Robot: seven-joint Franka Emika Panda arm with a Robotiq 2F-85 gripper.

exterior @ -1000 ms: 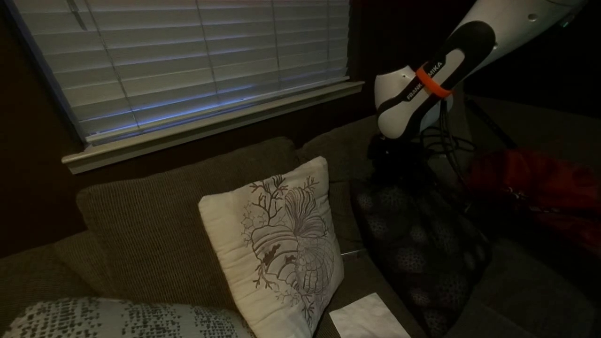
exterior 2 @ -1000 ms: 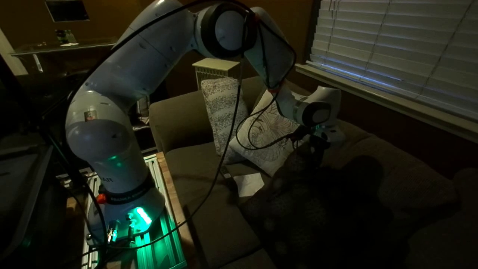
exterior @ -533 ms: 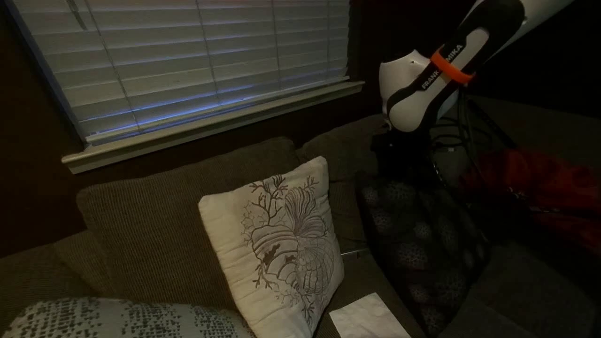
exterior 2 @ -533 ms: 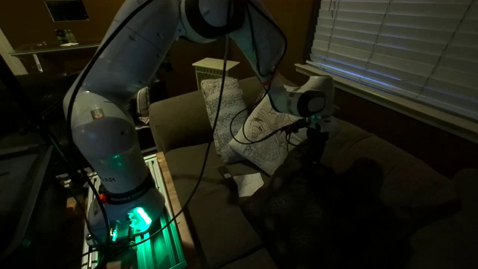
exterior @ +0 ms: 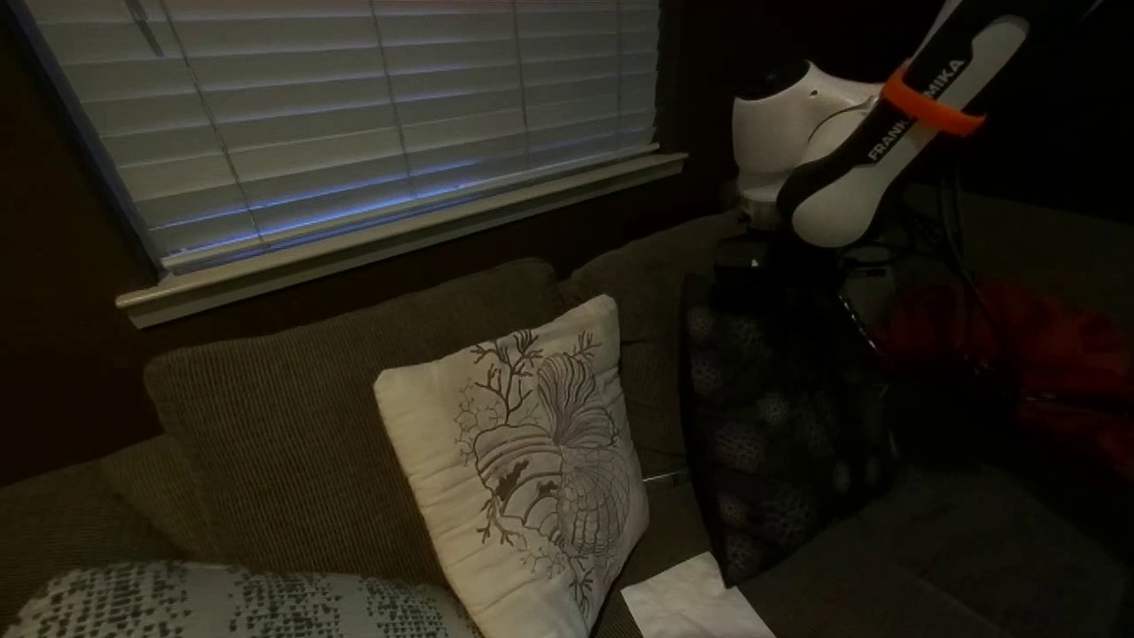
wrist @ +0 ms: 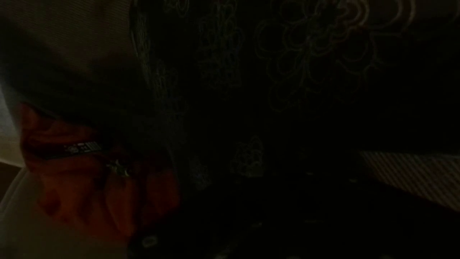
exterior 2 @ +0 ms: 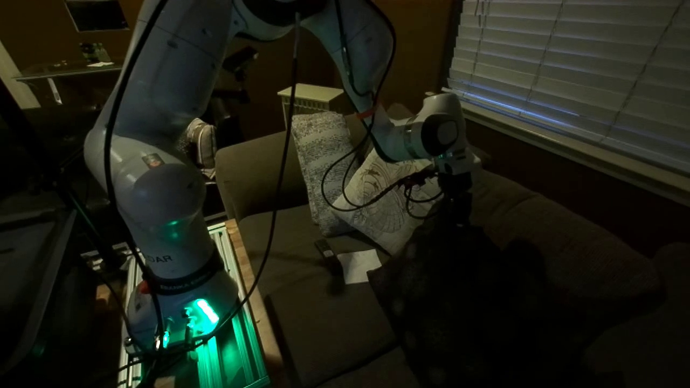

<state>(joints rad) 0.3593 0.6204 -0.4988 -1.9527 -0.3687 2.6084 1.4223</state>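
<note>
Directly below the hand [exterior 2: 460, 218], the dark patterned pillow [exterior: 775, 434] hangs steeper than 1 second ago, its bottom corner swung to the edge of the white paper [exterior: 695, 604]. It's followed the hand up, so I'd say the hand's clamped on it and holding, though it's too dark to actually see. Can't tell if it's clear of the surface [exterior 2: 323, 318]. The cream pillow [exterior: 532, 470] hasn't budged.

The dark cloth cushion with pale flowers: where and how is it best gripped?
Probably pinch the dark cloth cushion by its upper edge, from above: its broad face stands steeply and looks too wide for the black gripper at its top.
</note>
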